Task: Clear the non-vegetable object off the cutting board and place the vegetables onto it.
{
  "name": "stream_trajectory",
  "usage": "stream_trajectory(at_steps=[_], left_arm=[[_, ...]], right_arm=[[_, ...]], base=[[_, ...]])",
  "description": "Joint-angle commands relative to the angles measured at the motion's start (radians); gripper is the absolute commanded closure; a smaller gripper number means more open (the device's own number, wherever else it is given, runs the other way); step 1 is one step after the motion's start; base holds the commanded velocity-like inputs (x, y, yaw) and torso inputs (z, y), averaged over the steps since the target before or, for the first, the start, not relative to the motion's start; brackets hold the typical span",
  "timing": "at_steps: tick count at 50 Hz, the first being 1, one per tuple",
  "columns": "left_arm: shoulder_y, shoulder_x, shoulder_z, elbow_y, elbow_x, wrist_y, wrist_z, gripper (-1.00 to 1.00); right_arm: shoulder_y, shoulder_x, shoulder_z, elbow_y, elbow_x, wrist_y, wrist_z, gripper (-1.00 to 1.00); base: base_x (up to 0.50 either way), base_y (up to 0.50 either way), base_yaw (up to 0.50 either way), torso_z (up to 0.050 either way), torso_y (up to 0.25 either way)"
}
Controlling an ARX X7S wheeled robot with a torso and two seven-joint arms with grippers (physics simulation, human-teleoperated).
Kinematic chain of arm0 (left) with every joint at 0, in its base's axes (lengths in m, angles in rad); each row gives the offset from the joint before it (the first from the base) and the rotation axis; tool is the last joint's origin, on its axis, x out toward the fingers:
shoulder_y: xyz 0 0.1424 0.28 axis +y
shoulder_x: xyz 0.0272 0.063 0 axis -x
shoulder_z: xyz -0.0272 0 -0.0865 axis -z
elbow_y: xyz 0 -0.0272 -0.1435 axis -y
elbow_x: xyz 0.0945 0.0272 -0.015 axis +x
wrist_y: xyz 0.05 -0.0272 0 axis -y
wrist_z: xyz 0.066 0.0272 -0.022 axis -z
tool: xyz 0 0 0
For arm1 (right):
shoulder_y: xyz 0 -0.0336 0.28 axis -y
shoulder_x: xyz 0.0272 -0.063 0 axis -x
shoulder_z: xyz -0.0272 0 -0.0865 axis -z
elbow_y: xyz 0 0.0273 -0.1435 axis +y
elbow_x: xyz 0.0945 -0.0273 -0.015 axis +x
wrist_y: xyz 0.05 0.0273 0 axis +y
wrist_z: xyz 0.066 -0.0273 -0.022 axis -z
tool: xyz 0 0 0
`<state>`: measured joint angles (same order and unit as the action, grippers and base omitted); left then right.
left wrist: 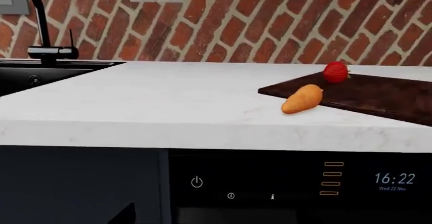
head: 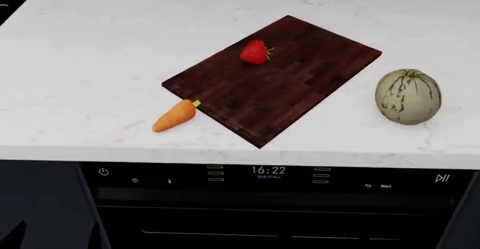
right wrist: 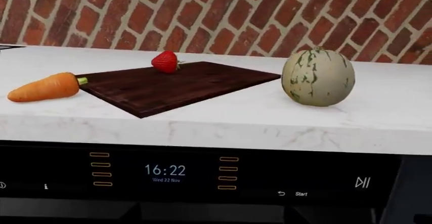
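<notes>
Hands unseen — strawberry (head: 254, 52) on cutting board (head: 293, 86).

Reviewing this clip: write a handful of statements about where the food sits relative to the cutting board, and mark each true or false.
1. The strawberry lies on the cutting board. True.
2. The carrot lies in the middle of the board. False: it lies on the white counter, with its green stem tip at the board's corner.
3. The squash stands on the counter, apart from the board. True.
4. The squash is solid orange. False: it is cream with dark green stripes.
5. An end effector is holding the strawberry. False: nothing touches it, and no end effector can be made out in any view.
</notes>
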<state>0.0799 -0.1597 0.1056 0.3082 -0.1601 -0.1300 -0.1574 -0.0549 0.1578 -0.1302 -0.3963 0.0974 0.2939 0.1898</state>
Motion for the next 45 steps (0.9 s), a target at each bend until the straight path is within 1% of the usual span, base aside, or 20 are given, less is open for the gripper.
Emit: stream_trajectory(at_steps=[1,6,10,12,17,21,23,29,35,36,40,44,45], left_arm=[[0.002,-0.008,0.003,0.003,-0.009,0.004,-0.011,-1.0],[0.003,-0.012,0.005,0.006,-0.011,0.003,-0.015,-1.0],[0.0,-0.018,0.007,0.015,-0.014,-0.005,-0.018,-1.0],[-0.003,-0.021,0.011,0.022,-0.006,-0.015,-0.023,-1.0],[-0.01,-0.03,0.017,0.057,-0.015,-0.055,-0.028,-1.0],[-0.012,-0.042,0.025,0.088,-0.024,-0.084,-0.029,-1.0],[-0.011,-0.05,0.014,0.131,-0.076,-0.1,-0.009,-1.0],[-0.045,-0.085,-0.003,0.3,-0.109,-0.267,-0.057,-1.0],[-0.121,-0.106,-0.03,0.455,-0.19,-0.474,-0.098,-1.0],[-0.123,-0.107,-0.033,0.462,-0.196,-0.477,-0.098,-1.0],[-0.164,-0.129,-0.036,0.522,-0.232,-0.55,-0.1,-1.0],[-0.236,-0.142,-0.071,0.585,-0.311,-0.681,-0.116,-1.0],[-0.255,-0.146,-0.08,0.599,-0.331,-0.712,-0.12,-1.0]], right_arm=[[-0.001,0.008,-0.011,-0.001,0.004,0.0,0.009,-1.0],[0.0,0.011,-0.017,-0.002,-0.001,0.004,0.017,-1.0],[0.006,0.02,-0.034,-0.007,-0.045,0.015,0.042,-1.0],[0.01,0.019,-0.031,-0.019,-0.033,0.031,0.04,-1.0],[0.02,0.036,-0.045,-0.063,-0.067,0.085,0.059,-1.0],[0.029,0.047,-0.028,-0.122,-0.056,0.155,0.063,-1.0],[0.038,0.059,-0.021,-0.155,-0.057,0.193,0.063,-1.0],[0.095,0.093,0.015,-0.255,-0.035,0.338,0.048,-1.0],[0.197,0.12,0.032,-0.397,-0.009,0.552,0.034,-1.0],[0.201,0.125,0.029,-0.4,-0.014,0.552,0.035,-1.0],[0.254,0.144,0.036,-0.447,0.0,0.645,0.02,-1.0],[0.35,0.154,0.047,-0.519,0.029,0.804,-0.002,-1.0],[0.373,0.173,0.022,-0.53,0.02,0.828,-0.001,-1.0]], base=[[0.0,-0.45,0.0,0.0,0.0],[0.0,-0.44,0.0,0.0,0.0],[0.0,0.0,0.0,0.0,0.0],[0.0,0.0,0.0,0.0,0.0],[0.0,0.0,0.0,0.0,0.0],[0.0,0.0,0.0,0.0,0.0],[0.0,0.0,0.0,0.0,0.0],[0.0,0.0,0.0,0.0,0.0],[0.0,0.0,0.0,0.0,0.0],[0.0,0.0,0.0,0.0,0.0],[0.0,0.0,0.0,0.0,0.0],[0.0,0.0,0.0,0.0,0.0],[0.0,0.0,0.0,0.0,0.0]])
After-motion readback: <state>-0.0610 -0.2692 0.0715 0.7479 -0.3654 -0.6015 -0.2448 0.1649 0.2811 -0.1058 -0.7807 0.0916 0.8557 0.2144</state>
